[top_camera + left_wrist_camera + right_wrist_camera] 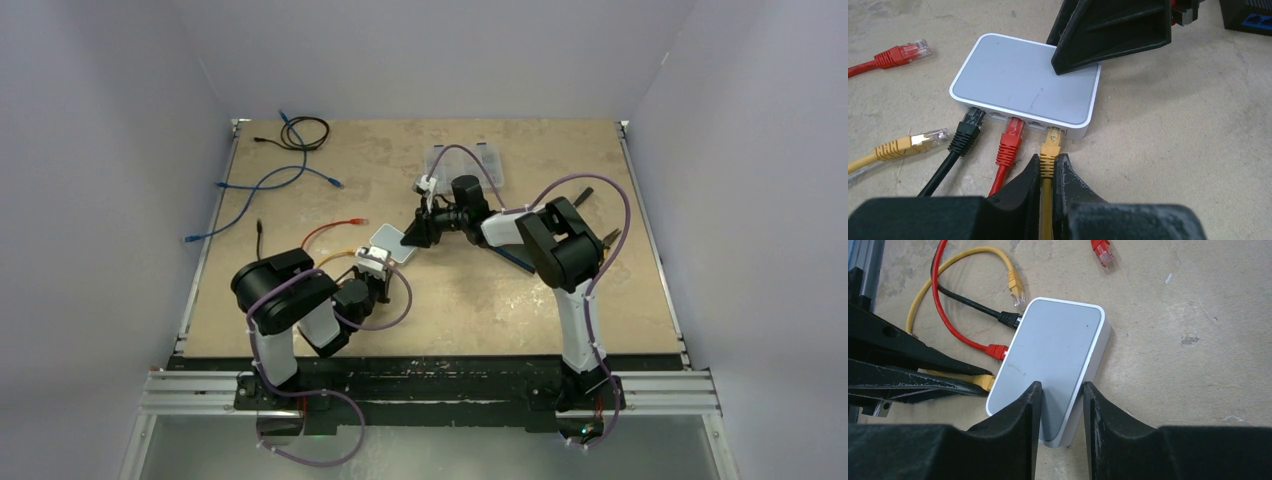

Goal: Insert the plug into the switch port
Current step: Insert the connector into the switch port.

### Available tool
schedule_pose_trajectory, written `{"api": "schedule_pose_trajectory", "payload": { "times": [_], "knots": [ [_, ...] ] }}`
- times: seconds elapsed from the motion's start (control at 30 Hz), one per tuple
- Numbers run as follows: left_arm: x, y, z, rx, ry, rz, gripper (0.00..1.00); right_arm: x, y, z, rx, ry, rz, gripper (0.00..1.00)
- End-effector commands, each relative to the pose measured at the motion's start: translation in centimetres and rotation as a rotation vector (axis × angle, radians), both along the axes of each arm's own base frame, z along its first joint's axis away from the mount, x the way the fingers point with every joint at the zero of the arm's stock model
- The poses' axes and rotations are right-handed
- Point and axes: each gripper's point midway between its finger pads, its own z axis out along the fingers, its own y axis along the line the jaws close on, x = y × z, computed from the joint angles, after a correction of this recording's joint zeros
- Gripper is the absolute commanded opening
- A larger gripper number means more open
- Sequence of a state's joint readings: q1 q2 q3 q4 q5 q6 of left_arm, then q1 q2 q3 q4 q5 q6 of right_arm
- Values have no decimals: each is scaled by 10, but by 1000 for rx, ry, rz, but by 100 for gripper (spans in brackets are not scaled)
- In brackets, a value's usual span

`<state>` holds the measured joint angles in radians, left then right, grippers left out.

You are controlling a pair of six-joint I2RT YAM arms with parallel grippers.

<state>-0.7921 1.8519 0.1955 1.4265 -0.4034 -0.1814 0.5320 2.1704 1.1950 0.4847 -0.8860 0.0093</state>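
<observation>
Worktop (480, 290) carries a white switch (1028, 85) near its middle. Right hand (1061, 390) is at the switch's far end, fingers apart, one tip touching the lid. Left hand (1048, 162) is clamped on the yellow plug (1050, 142) just in front of the switch. The plug's tip is in the rightmost port (1057, 131). Red plug (1010, 140) and black plug (968, 127) sit in ports to its left. Spare yellow plug (923, 140) and spare red plug (903, 52) lie loose nearby.
</observation>
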Motion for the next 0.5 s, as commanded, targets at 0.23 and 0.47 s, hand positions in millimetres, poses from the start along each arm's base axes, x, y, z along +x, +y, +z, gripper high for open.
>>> {"api": "schedule_pose_trajectory", "payload": {
  "times": [0.23, 0.47],
  "knots": [
    [-4, -34, 61, -254, -115, -182, 0, -109, -10, -2, -26, 319, 197, 42],
    [-24, -47, 49, -162, -65, -283, 0, -78, -27, 9, -10, 246, 25, 53]
  ]
}}
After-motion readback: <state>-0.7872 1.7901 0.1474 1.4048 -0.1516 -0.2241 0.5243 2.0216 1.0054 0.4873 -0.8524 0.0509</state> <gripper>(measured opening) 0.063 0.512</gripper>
